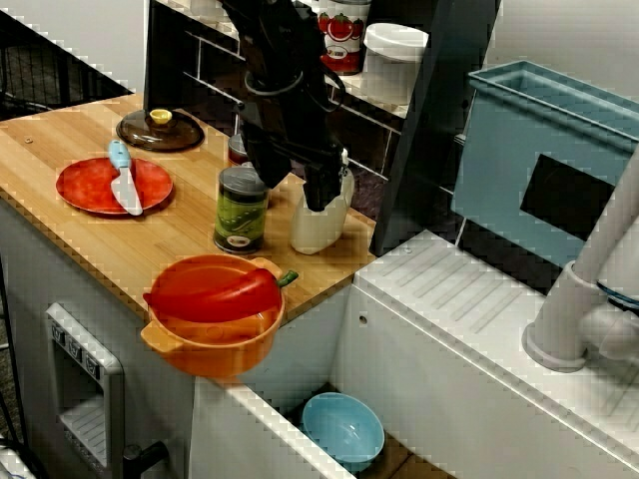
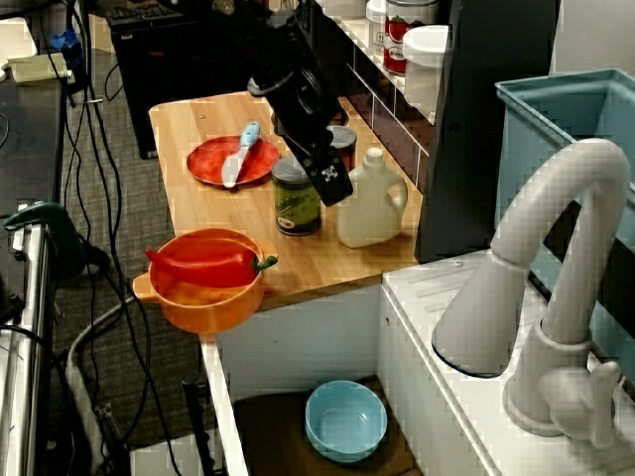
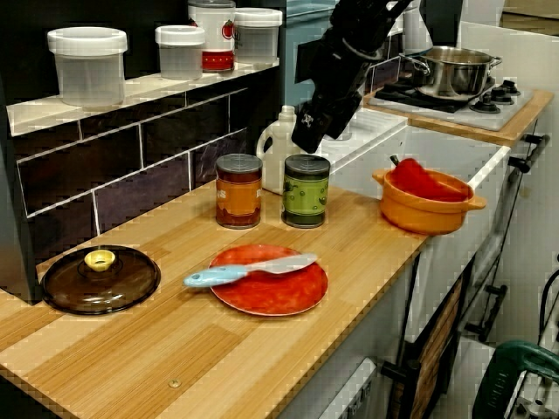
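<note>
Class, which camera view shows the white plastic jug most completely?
The view with the tap in front: the white plastic jug shows cap, handle and body. From above, the gripper covers its top; along the counter, a green-labelled can hides its base.

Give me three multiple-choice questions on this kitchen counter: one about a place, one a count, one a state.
1. Where does the blue-handled knife lie? A on the red plate B on the glass lid C in the drawer
2. How many cans stand on the wooden counter? A one B two C four
3. The orange pot is: A empty B lidded C holding a red pepper
Key: 1A, its blade rests across the plate; 2B, a green-labelled can and an orange-labelled can; 3C, the pepper fills its open top.
</note>
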